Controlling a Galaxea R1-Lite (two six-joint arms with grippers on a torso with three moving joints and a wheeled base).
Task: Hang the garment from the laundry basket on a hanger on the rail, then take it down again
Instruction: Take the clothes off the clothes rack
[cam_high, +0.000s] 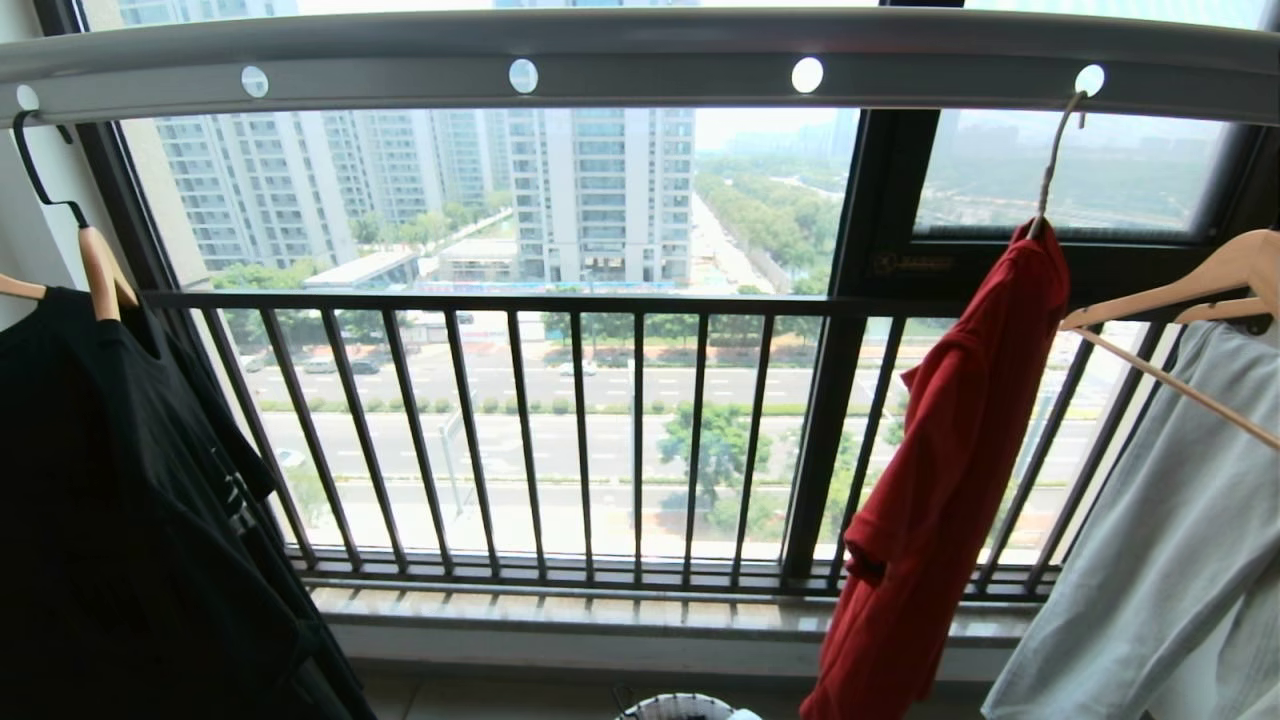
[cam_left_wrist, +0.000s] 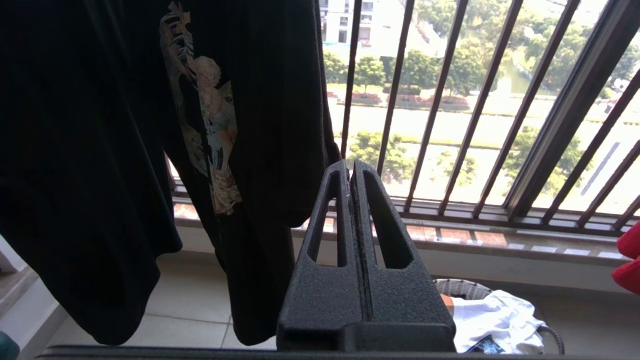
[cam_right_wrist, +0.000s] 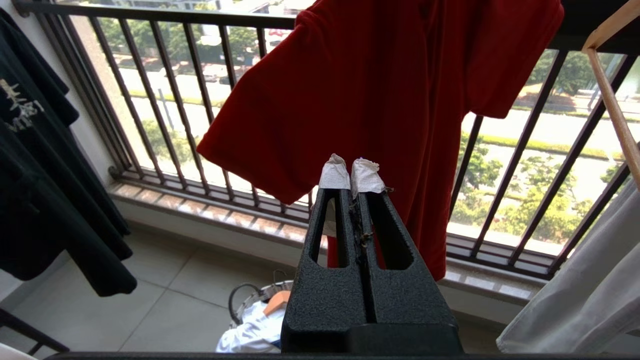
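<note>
Red T-shirt hanging on the rail, both claws pressed together and empty.

In the head view the red T-shirt (cam_high: 940, 480) hangs at about four o'clock on the hanger (cam_high: 1052, 160), hooked in a hole of the rail (cam_high: 640, 60) at two o'clock. The laundry basket (cam_high: 680, 708) sits at six o'clock, seemingly holding white cloth. The right gripper (cam_right_wrist: 351, 172) is closed before the shirt; the left gripper (cam_left_wrist: 350, 172) is closed beside the black T-shirt (cam_left_wrist: 100, 150).

Black T-shirt (cam_high: 120, 500), pale garment (cam_high: 1170, 560), perhaps shirt.
</note>
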